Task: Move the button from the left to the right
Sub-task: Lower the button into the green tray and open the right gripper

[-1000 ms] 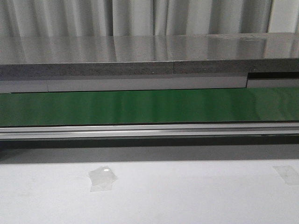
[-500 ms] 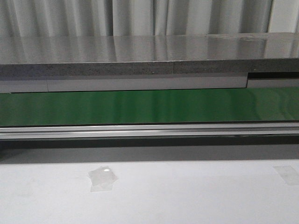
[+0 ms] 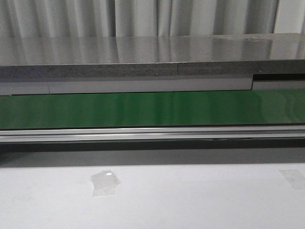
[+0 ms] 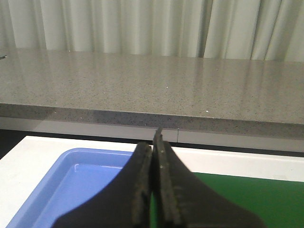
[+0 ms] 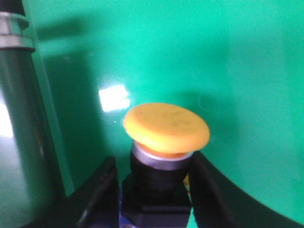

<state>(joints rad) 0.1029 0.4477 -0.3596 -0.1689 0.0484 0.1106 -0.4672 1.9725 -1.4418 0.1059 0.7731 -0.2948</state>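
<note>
Industrial test/lab setup indicated: green conveyor belt [image 3: 152, 109] w/ aluminium rail [image 3: 152, 133], grey speckled counter [image 3: 143, 57] behind, white work surface [image 3: 190, 200] w/ tape patches, pale curtain [image 3: 143, 16] backdrop, blue tray [image 4: 80, 175].

One button [image 5: 166, 127], one blue tray [image 4: 71, 185], two tape patches [image 3: 105, 182].

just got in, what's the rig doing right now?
The right end effector has the button between its fingers, one on each side of the black body, yellow cap up, over the green belt. The fingers look closed on it, though the contact itself is hard to confirm. The left end effector is shut on nothing, near a blue tray. The front view shows only the belt and the table, with no arm and no button.
</note>
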